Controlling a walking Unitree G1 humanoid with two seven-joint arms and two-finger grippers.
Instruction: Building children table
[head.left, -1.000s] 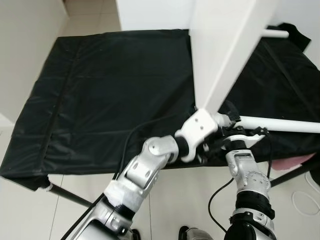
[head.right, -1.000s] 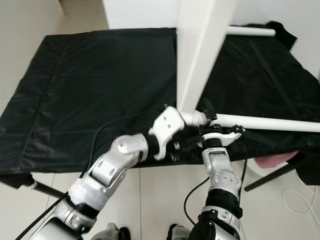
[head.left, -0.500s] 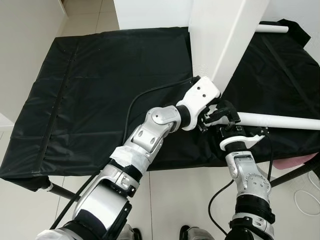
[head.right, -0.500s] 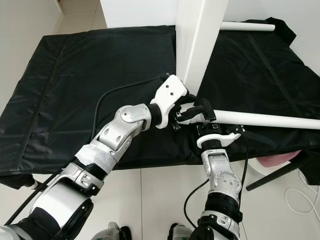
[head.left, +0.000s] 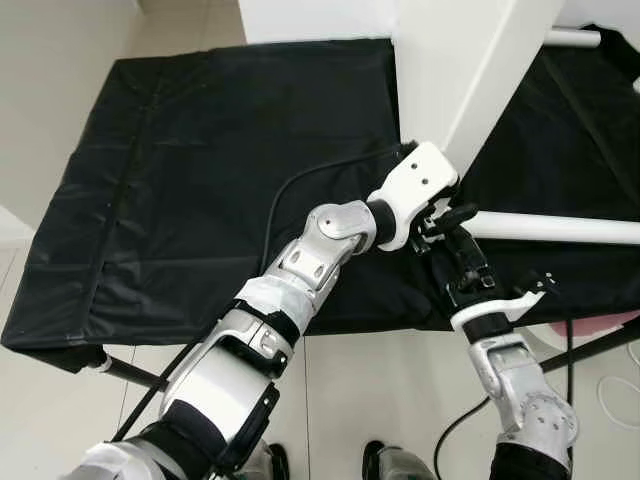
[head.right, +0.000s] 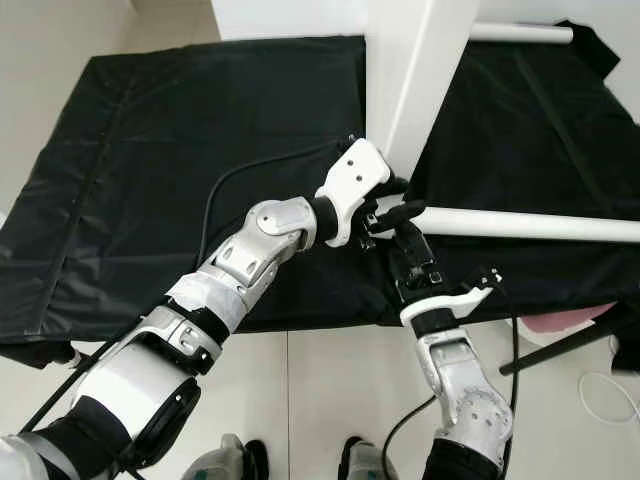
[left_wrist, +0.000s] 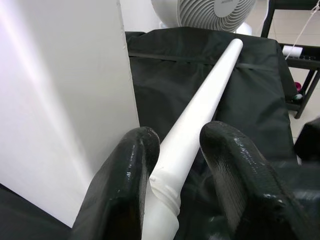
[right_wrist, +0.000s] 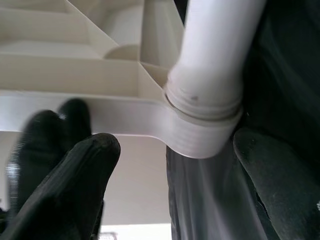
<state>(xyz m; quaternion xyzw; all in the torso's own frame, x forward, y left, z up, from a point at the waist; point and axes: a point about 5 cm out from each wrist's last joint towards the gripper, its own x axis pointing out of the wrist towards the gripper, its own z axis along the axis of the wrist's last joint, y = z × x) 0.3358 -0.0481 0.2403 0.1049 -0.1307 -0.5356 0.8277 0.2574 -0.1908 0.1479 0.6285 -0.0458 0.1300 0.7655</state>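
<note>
A white tabletop (head.left: 470, 70) stands on edge on the black-covered surface. One white table leg (head.left: 560, 228) sticks out sideways from its lower corner toward the right. My left gripper (head.left: 438, 215) reaches across to the leg's threaded base, and its black fingers (left_wrist: 131, 165) are open on either side of the leg (left_wrist: 210, 85), right beside the tabletop's face (left_wrist: 60, 100). My right gripper (head.left: 460, 245) points up from just below that joint. It is open, with fingers (right_wrist: 75, 180) spread wide on either side of the leg's base (right_wrist: 205, 125) and not touching it, under the ribbed underside (right_wrist: 75, 65).
The black cloth (head.left: 220, 170) covers a wide low platform that drops off at its front edge. A second white leg (head.left: 575, 38) lies at the far right. A white fan (left_wrist: 210, 12) stands beyond, a pink object (head.left: 590, 325) and white cord (head.left: 625, 385) at the right.
My left arm has swung up from under the tabletop's corner and its fingers now sit around the leg's base. My right gripper has shifted a little, still below the joint. The camera shifted slightly.
</note>
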